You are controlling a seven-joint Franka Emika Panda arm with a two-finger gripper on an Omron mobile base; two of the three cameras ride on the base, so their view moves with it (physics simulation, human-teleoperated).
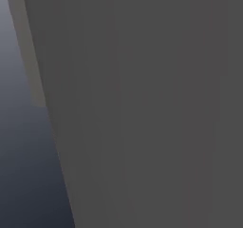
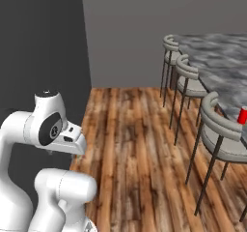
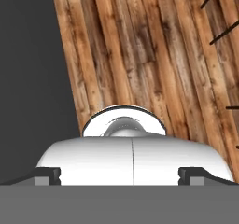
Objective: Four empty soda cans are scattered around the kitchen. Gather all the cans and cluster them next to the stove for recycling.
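gripper point(image 3: 119, 174) first: from the camera on the hand i see its two dark finger tips standing far apart at the bottom corners, spread wide with nothing between them, and it looks down on the wooden floor point(image 3: 154, 55). a dark wall point(image 3: 28, 78) runs along the left side of that view, and a few thin black chair legs point(image 3: 217, 31) cut in at the upper right. from the right base camera my arm point(image 2: 48, 129) sits folded low at the lower left, close beside a tall dark panel point(image 2: 43, 37). ahead lies the plank floor, with a plain grey wall point(image 2: 125, 33) behind it. on the right, three stools point(image 2: 222, 129) with curved grey backs line up along a marbled grey counter point(image 2: 217, 57). one red soda can point(image 2: 242, 116) stands on that counter at the far right edge of the picture, just behind the back of the nearest stool and well apart from my arm. the left base camera gives me a flat dark grey surface point(image 1: 152, 108) close up, with a paler bluish strip point(image 1: 23, 165) down its left side.
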